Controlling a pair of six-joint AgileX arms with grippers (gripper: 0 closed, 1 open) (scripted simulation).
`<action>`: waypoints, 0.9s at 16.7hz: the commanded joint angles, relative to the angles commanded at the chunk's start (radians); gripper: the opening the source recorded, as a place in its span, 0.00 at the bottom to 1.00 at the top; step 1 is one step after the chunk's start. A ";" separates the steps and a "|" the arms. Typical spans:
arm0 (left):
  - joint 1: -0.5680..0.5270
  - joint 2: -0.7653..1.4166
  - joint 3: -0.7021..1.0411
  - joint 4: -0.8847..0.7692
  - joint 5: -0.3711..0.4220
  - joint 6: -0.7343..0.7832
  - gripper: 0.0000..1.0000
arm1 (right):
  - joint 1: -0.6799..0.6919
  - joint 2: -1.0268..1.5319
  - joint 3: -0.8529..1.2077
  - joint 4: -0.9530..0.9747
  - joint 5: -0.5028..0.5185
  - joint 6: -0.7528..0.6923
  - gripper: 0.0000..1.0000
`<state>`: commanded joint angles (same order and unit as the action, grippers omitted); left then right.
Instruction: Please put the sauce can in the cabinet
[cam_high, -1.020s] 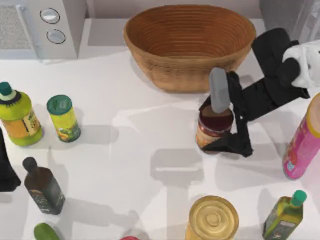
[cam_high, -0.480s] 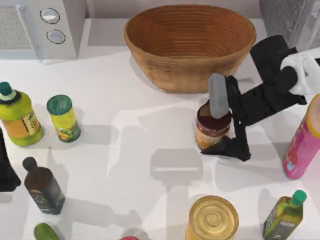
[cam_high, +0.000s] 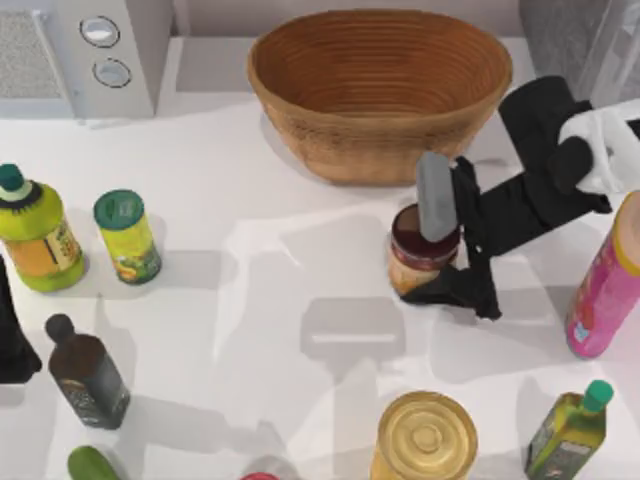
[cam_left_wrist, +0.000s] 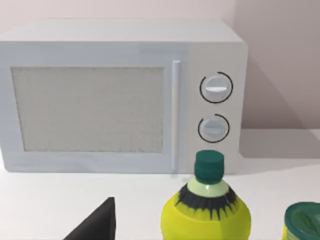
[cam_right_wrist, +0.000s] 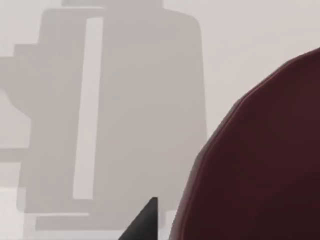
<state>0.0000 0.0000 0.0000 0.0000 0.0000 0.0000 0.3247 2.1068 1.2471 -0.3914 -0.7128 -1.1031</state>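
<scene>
Right gripper (cam_high: 432, 262) is down at the sauce can (cam_high: 415, 262), which stands on the white table (cam_high: 280, 260) just in front of the wicker basket (cam_high: 380, 90), a bit right of centre. One finger, the grey pad (cam_high: 437, 196), lies across the can's far side from above; the other, a dark finger (cam_high: 460, 288), sits at the near side by the can's base. So the jaws straddle the can, spread abt as wide as the can itself. Whether they're actually pinching it or just bracketing it, can't tell from here. Can looks upright, w/ its base seemingly on the table. Right wrist view has the maroon can top (cam_right_wrist: 260, 160) very close, plus a dark fingertip (cam_right_wrist: 142, 222) beside it.

Left arm (cam_high: 12, 330) is parked at the table's left edge, near the yellow-green bottle (cam_high: 35, 235) and the microwave (cam_left_wrist: 120, 95); can't tell its fingers.

Progress, my read: early. Approach done, grasp at best being made. Still left: firm the grip, lift, carry over to the cabinet (cam_high: 575, 35), the grey unit at the back right corner, and get the can inside. Its door state I can't make out, so opening may be needed too.
</scene>
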 joint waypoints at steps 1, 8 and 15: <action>0.000 0.000 0.000 0.000 0.000 0.000 1.00 | 0.000 0.000 0.000 0.000 0.000 0.000 0.40; 0.000 0.000 0.000 0.000 0.000 0.000 1.00 | 0.000 0.000 0.000 0.000 0.000 0.000 0.00; 0.000 0.000 0.000 0.000 0.000 0.000 1.00 | -0.004 -0.005 0.004 0.000 0.000 0.001 0.00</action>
<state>0.0000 0.0000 0.0000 0.0000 0.0000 0.0000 0.3210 2.1023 1.2513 -0.3912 -0.7126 -1.1018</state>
